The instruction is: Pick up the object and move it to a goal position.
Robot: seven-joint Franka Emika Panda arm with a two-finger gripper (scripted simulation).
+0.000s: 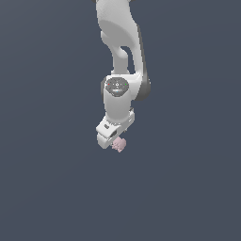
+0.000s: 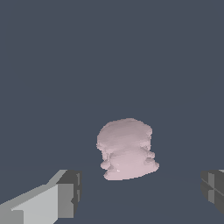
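Observation:
The object [image 2: 127,148] is a small pale pink lumpy blob. In the wrist view it sits between and just beyond my two fingers, one finger [image 2: 65,194] on one side and the other finger [image 2: 213,190] at the opposite edge, neither touching it. My gripper [image 2: 141,192] is open wide and empty. In the exterior view the white gripper [image 1: 112,141] points down, and the object [image 1: 119,145] shows at its tip, toward the exterior view's right. The fingers are mostly hidden behind the hand there.
The white arm [image 1: 120,42] comes down from the top of the exterior view. A plain dark grey-blue surface [image 1: 47,188] fills everything else. No other objects or goal marker show.

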